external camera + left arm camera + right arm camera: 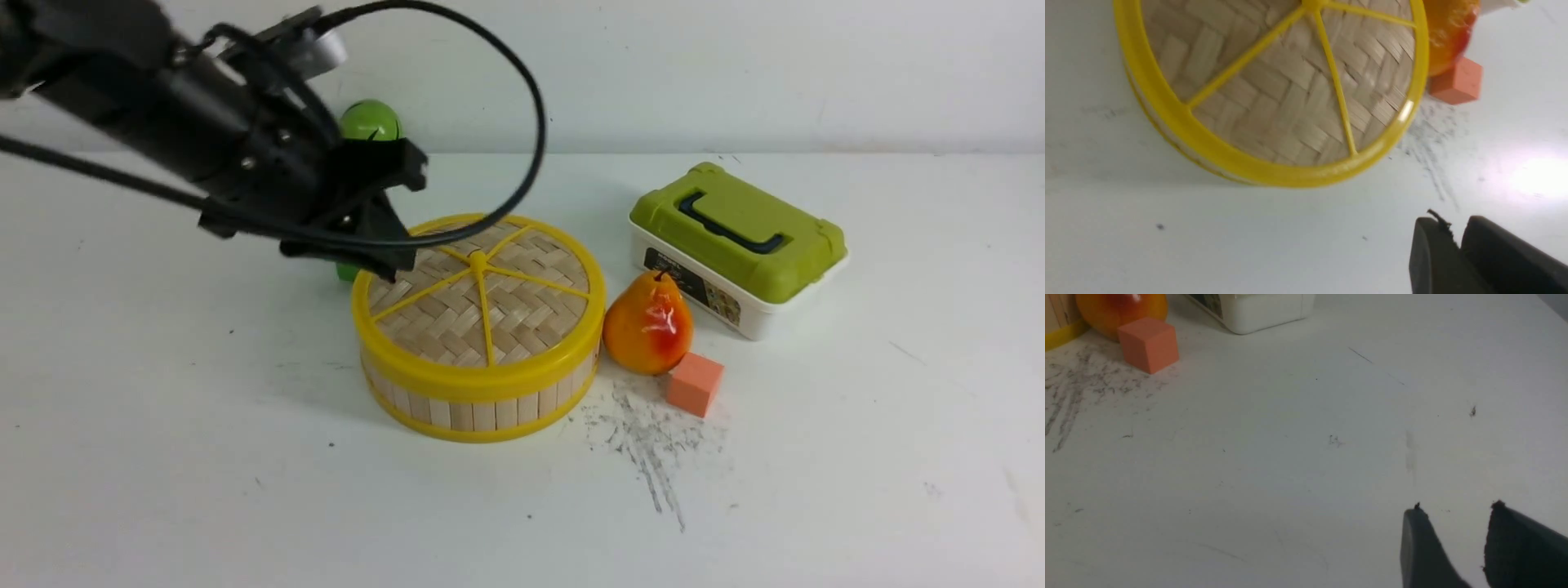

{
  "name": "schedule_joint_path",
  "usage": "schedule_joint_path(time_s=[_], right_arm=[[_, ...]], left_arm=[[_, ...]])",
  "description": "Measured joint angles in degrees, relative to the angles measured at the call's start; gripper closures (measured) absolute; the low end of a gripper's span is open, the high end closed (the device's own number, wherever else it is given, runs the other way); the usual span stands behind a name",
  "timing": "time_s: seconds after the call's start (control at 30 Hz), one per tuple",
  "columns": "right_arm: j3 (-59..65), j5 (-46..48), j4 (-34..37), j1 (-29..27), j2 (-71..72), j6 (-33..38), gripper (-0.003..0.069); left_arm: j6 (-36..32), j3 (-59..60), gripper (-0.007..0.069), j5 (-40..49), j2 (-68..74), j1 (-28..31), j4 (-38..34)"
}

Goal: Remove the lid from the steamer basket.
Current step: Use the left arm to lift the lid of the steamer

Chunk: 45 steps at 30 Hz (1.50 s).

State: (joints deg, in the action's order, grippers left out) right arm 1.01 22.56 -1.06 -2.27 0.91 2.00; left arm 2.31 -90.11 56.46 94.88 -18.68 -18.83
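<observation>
Lid (478,302): flat round disc of woven tan bamboo with a thick yellow plastic rim and thin yellow spokes meeting at a small central knob. It sits flush on top of its basket, near the middle of the white surface (163,457), so the basket is closed and the lift is not yet done.
Steamer basket (482,410): round and shallow, with a wall of pale wooden slats between yellow rims. It stands flat on the surface and carries the lid.
Left end effector (1453,220): hovers by the lid's far-left rim, angled down toward it, likely heading for a hold on the central knob. The black fingertips are close together with nothing between them. I cannot tell whether a slit remains.
Right end effector (1457,508): fingertips clearly apart and empty, low over bare surface well to the right. It looks parked out of the way.
Neighbours: an orange-yellow pear (649,327) stands just beside the basket's right side, and a small orange cube (694,384) is against the pear's front. A white rectangular box with a green lid and dark handle (739,245) lies behind them. A lift toward the right risks knocking them.
Behind the arm: a green round object (371,121), mostly hidden.
Count: one lid, one basket, one pear, one cube, one box, one green object, two end effectors.
</observation>
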Motion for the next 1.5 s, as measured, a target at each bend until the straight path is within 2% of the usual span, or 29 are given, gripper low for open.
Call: schedule_joint_path(time_s=[0.03,0.07,0.1,0.2,0.33,0.57,0.8,1.0,1.17,1.23,1.3,1.5], right_arm=[[0.00,0.00,0.00,0.00,0.00,0.00,0.0419],[0.00,0.00,0.00,0.00,0.00,0.00,0.0419],[0.00,0.00,0.00,0.00,0.00,0.00,0.0419],[0.00,0.00,0.00,0.00,0.00,0.00,0.0419],[0.00,0.00,0.00,0.00,0.00,0.00,0.0419],[0.00,0.00,0.00,0.00,0.00,0.00,0.0419],[0.00,0.00,0.00,0.00,0.00,0.00,0.0419],[0.00,0.00,0.00,0.00,0.00,0.00,0.0419],[0.00,0.00,0.00,0.00,0.00,0.00,0.0419],[0.00,0.00,0.00,0.00,0.00,0.00,0.0419],[0.00,0.00,0.00,0.00,0.00,0.00,0.0419],[0.00,0.00,0.00,0.00,0.00,0.00,0.0419]], left_arm=[[0.85,-0.58,0.0509,0.10,0.34,-0.37,1.67],[3.57,-4.95,0.0482,0.28,3.24,-3.10,7.50],[4.24,-5.96,0.0477,0.28,3.61,-3.73,8.16],[6.94,-13.23,0.0375,-0.67,9.94,-7.98,17.45],[8.24,-17.39,0.0274,-3.38,15.96,-9.93,22.02],[11.62,-18.65,0.0248,-8.33,22.03,-9.93,25.09],[17.50,-18.84,0.0281,-10.61,24.88,-9.93,29.04],[18.83,-18.84,0.0324,-9.28,26.07,-9.93,29.28],[18.98,-18.84,0.0410,-8.14,26.60,-9.93,29.62],[19.00,-18.88,0.0489,-8.06,26.60,-9.87,29.89],[19.00,-18.94,0.0526,-8.06,26.60,-9.87,29.94],[19.04,-20.21,0.0525,-6.99,26.55,-9.87,30.25]])
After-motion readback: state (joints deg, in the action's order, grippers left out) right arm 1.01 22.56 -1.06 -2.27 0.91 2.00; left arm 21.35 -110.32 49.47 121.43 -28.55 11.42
